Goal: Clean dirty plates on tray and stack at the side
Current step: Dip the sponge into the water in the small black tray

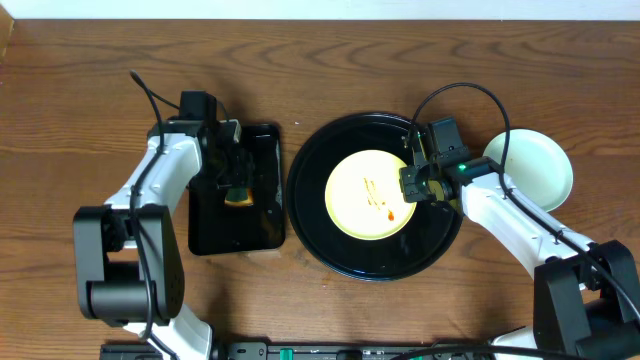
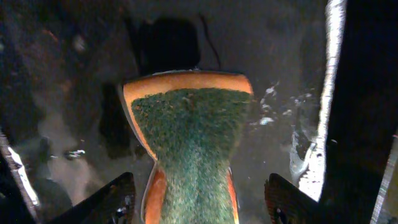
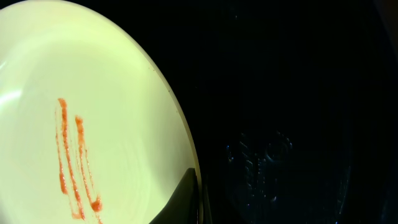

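A pale yellow plate (image 1: 365, 190) with reddish-orange sauce streaks (image 3: 71, 162) lies in the middle of the round black tray (image 1: 330, 150). My right gripper (image 1: 412, 187) is shut on the yellow plate's right rim, with one finger lying on the plate's inner edge (image 3: 194, 190). A pale mint-blue plate sits on the table to the right of the tray. My left gripper (image 1: 237, 178) hangs open over a green-and-orange sponge (image 2: 189, 137). Its fingers (image 2: 202, 200) stand on either side of the sponge without touching it.
The sponge (image 1: 238, 198) lies on a smaller rectangular black tray (image 1: 260, 225) to the left of the round tray. This tray's surface is wet and glossy (image 2: 280, 112). Wooden table (image 1: 320, 60) surrounds everything.
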`<move>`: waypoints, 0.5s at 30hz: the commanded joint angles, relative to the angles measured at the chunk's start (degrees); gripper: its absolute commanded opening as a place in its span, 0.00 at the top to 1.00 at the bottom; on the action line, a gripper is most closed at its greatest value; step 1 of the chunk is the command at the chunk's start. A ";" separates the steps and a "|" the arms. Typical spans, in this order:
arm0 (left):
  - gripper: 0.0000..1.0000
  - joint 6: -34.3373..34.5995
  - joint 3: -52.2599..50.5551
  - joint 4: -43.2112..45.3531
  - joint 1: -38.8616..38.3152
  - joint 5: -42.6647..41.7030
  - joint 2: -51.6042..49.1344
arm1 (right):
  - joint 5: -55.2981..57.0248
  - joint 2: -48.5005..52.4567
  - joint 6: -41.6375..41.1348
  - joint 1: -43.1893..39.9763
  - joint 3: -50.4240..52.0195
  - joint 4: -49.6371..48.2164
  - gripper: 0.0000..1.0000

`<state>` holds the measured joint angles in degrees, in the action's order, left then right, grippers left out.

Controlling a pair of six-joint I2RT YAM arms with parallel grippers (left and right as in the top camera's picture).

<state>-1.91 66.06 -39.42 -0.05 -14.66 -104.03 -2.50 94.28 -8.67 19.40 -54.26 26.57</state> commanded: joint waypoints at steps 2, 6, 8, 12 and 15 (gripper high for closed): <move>0.38 0.07 -0.33 -0.07 -0.04 0.37 -2.62 | 0.98 0.55 0.61 -0.24 -0.22 0.02 0.97; 0.64 0.07 -0.37 0.04 -0.04 0.37 -3.56 | 0.98 0.55 0.61 -0.24 -0.22 0.04 0.97; 0.92 0.09 -0.37 0.26 -0.04 0.35 -3.56 | 0.98 0.55 0.61 -0.24 -0.20 0.02 0.97; 0.93 0.39 -0.31 0.44 -0.04 0.35 -3.50 | 0.98 0.55 0.61 -0.24 -0.20 0.02 0.97; 0.93 1.79 0.31 -0.04 -0.04 0.31 -2.75 | 0.98 0.55 0.61 -0.24 -0.20 0.04 0.97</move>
<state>-1.28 66.02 -39.09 -0.05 -14.63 -106.94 -2.50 94.28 -8.67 19.40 -54.26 26.57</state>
